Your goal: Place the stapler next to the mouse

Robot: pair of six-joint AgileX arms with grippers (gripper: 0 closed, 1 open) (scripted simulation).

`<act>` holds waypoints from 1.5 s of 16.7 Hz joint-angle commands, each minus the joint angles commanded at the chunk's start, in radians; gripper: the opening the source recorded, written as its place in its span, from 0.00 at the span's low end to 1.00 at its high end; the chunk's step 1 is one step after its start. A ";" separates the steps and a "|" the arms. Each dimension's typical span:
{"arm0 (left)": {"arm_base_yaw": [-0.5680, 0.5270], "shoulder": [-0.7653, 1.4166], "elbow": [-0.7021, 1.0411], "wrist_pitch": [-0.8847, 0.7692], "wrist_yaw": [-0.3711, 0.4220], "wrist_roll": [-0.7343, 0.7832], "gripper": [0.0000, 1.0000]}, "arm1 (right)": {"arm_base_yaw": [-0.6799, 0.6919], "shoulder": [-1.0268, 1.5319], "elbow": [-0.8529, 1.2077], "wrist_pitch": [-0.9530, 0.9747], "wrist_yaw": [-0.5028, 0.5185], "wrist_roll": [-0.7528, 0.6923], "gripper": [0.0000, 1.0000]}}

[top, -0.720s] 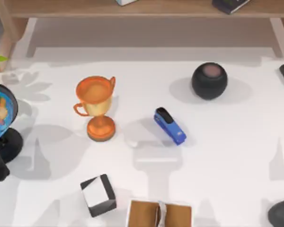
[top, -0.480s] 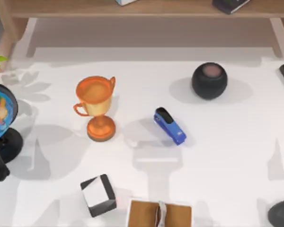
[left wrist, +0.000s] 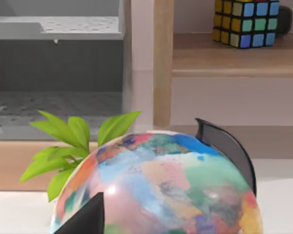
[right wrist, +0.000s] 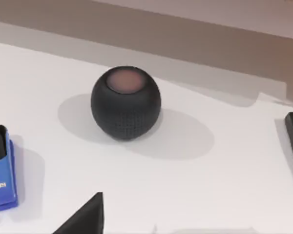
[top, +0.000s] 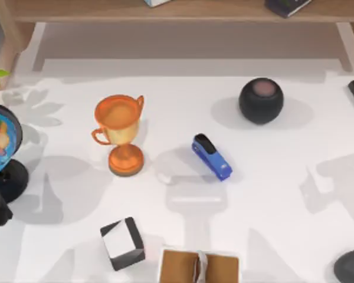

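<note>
The blue stapler [top: 212, 157] lies mid-table, far from the mouse [top: 351, 266]. My grippers are empty.

The counter [top: 283, 194] is a flat white surface carrying soft grey shadows, including leaf-shaped ones toward 9 o'clock. A light wooden shelf unit [top: 183, 15] runs along the 12 o'clock edge, with pale uprights at both ends. In the left wrist view, a wooden post [left wrist: 162, 63] rises beside a grey recessed compartment [left wrist: 56, 73], and a wooden shelf board [left wrist: 234, 56] extends from it.
</note>
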 joint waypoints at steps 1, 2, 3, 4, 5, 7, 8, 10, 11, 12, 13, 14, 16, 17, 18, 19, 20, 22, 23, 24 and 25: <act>0.000 0.000 0.000 0.000 0.000 0.000 1.00 | 0.030 0.101 0.078 -0.056 -0.003 -0.008 1.00; 0.000 0.000 0.000 0.000 0.000 0.000 1.00 | 0.060 0.208 0.160 -0.116 -0.004 -0.016 1.00; 0.000 0.000 0.000 0.000 0.000 0.000 1.00 | 0.091 0.319 0.244 -0.179 -0.004 -0.023 1.00; 0.000 0.000 0.000 0.000 0.000 0.000 1.00 | 0.122 0.433 0.330 -0.243 -0.003 -0.030 1.00; 0.000 0.000 0.000 0.000 0.000 0.000 1.00 | 0.153 0.550 0.417 -0.309 -0.001 -0.036 1.00; 0.000 0.000 0.000 0.000 0.000 0.000 1.00 | 0.211 0.787 0.592 -0.441 0.007 -0.044 1.00; 0.000 0.000 0.000 0.000 0.000 0.000 1.00 | 0.237 0.907 0.677 -0.505 0.013 -0.045 1.00; 0.000 0.000 0.000 0.000 0.000 0.000 1.00 | 0.283 1.138 0.844 -0.624 0.026 -0.041 1.00; 0.000 0.000 0.000 0.000 0.000 0.000 1.00 | 0.302 1.246 0.927 -0.678 0.032 -0.036 1.00; 0.000 0.000 0.000 0.000 0.000 0.000 1.00 | 0.319 1.347 1.009 -0.727 0.038 -0.029 1.00; 0.000 0.000 0.000 0.000 0.000 0.000 1.00 | 0.334 1.440 1.091 -0.773 0.044 -0.021 1.00; 0.000 0.000 0.000 0.000 0.000 0.000 1.00 | 0.347 1.523 1.173 -0.813 0.048 -0.011 1.00; 0.000 0.000 0.000 0.000 0.000 0.000 1.00 | 0.369 1.656 1.327 -0.879 0.056 0.012 1.00; 0.000 0.000 0.000 0.000 0.000 0.000 1.00 | 0.377 1.709 1.398 -0.905 0.058 0.024 1.00; 0.000 0.000 0.000 0.000 0.000 0.000 1.00 | 0.385 1.753 1.462 -0.926 0.060 0.035 1.00; 0.000 0.000 0.000 0.000 0.000 0.000 1.00 | 0.391 1.788 1.519 -0.943 0.061 0.045 1.00; 0.000 0.000 0.000 0.000 0.000 0.000 1.00 | 0.396 1.816 1.567 -0.955 0.061 0.055 1.00; 0.000 0.000 0.000 0.000 0.000 0.000 1.00 | 0.400 1.849 1.629 -0.966 0.061 0.069 1.00; 0.000 0.000 0.000 0.000 0.000 0.000 1.00 | 0.401 1.858 1.644 -0.967 0.061 0.072 1.00; 0.000 0.000 0.000 0.000 0.000 0.000 1.00 | 0.401 1.861 1.651 -0.967 0.061 0.074 1.00; 0.000 0.000 0.000 0.000 0.000 0.000 1.00 | 0.401 1.861 1.651 -0.967 0.061 0.074 1.00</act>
